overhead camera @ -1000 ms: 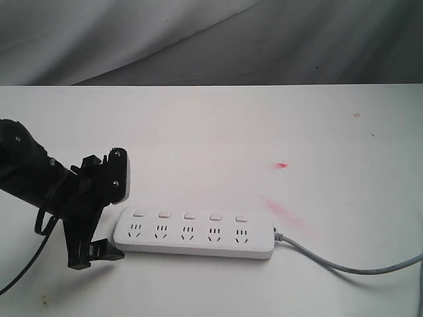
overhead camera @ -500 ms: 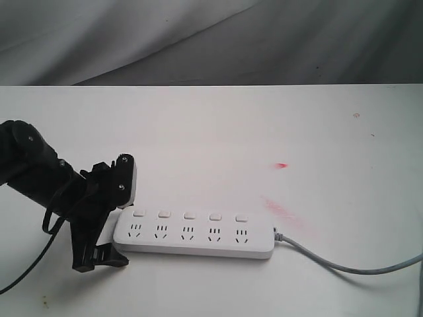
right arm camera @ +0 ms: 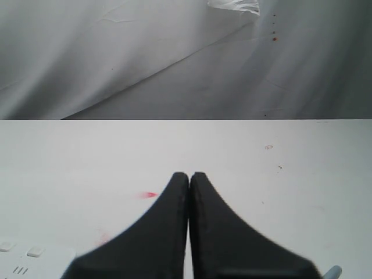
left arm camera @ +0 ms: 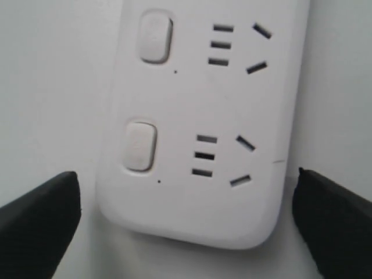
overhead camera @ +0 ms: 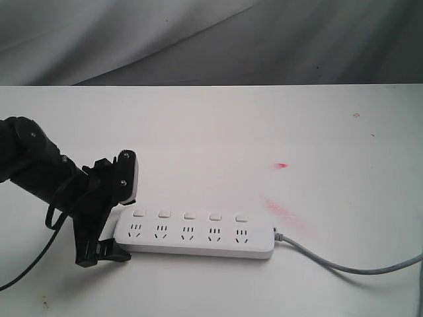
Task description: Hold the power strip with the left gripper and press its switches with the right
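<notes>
- The left gripper [overhead camera: 121,221] straddles the power strip [overhead camera: 198,234] at its cordless end, fingers [left arm camera: 40,226] wide, empty (poised to clamp).
- The right gripper [right arm camera: 189,192], closed on nothing, is held up well away from the strip: one blunt presser.

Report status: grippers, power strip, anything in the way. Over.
Left gripper open, straddling the power strip end, not clamped. Right gripper shut, away from it. Strip flat on table. Switches unobstructed.

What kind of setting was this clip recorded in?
Probably a robot test bench rather than a home: a white table, a grey cloth backdrop draped behind it, and a black robot arm beside a lone power strip.
</notes>
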Robot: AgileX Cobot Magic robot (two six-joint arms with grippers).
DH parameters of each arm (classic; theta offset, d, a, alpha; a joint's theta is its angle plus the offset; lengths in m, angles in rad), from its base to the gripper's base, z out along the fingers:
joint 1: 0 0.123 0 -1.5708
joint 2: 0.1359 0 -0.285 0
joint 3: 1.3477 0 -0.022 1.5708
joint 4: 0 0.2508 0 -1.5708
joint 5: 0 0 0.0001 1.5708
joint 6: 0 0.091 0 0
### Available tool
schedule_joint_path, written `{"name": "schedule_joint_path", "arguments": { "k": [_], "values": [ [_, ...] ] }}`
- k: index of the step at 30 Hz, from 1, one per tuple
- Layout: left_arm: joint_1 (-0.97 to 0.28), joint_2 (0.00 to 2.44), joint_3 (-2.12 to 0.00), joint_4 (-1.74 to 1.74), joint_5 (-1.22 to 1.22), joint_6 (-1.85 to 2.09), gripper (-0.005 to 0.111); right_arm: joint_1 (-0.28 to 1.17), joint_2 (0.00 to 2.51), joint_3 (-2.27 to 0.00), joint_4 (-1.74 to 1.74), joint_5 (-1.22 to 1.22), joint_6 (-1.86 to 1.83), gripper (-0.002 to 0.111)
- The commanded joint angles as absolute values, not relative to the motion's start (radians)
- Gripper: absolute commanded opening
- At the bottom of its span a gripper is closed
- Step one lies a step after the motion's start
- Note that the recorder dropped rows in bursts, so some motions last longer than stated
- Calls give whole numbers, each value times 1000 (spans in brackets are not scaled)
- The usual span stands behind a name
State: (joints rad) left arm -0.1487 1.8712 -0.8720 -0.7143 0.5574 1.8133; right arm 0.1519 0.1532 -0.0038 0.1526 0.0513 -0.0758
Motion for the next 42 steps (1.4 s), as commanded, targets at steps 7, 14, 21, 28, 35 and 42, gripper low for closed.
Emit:
{"name": "schedule_joint_path", "arguments": {
  "k": [7, 14, 21, 28, 35, 42],
  "values": [
    [-80, 1874, -878, -779, 634, 1872, 87, 150, 145, 0, 141, 42, -74, 0],
    [-80, 1875, -878, -847, 644, 1945, 87, 150, 145, 0, 141, 42, -74, 0],
    [-80, 1875, -878, -847, 652, 1945, 87, 150, 145, 0, 141, 42, -74, 0],
    [-80, 1908, -878, -853, 654, 1945, 87, 150, 145, 0, 141, 42, -74, 0],
    [-80, 1911, -878, -855, 652, 1945, 83, 150, 145, 0, 141, 42, -74, 0],
    [-80, 1911, -878, -855, 625, 1945, 60, 150, 145, 0, 141, 42, -74, 0]
  ]
}}
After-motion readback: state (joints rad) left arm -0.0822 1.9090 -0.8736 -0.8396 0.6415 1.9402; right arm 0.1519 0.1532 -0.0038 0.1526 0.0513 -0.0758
